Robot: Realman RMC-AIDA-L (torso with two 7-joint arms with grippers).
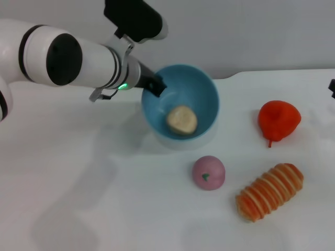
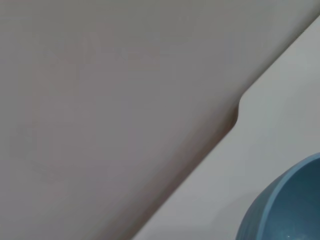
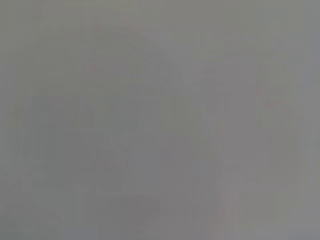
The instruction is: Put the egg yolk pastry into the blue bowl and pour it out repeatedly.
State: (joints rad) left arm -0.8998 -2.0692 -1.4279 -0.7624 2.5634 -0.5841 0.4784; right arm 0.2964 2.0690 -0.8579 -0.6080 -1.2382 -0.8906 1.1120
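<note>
1. Head view: the blue bowl (image 1: 180, 107) was tipped toward the camera above the white table (image 1: 104, 198), its mouth facing up toward the camera, with the egg yolk pastry (image 1: 182, 120) resting on the low inner wall, near the rim. The left gripper (image 1: 154, 84) was clamped on the bowl's left rim, one dark finger visible inside the lip. A pink ball (image 1: 208, 172), a ridged orange bread (image 1: 270, 191) and a red fruit (image 1: 279, 120) lay on the table, apart from the bowl. Of the right gripper only a dark sliver showed at the far right edge – fingers not readable.
2. Left wrist view: only part of the bowl's (image 2: 285, 205) rim, inside and outer wall showed, over table and wall.
3. Right wrist view: a blank grey field, nothing to tell.
4. Handling, as a judgement: the pastry looked light and rounded, likely to roll on smooth plastic – best taken across its sides; the stiff bowl suits a rim grip.
</note>
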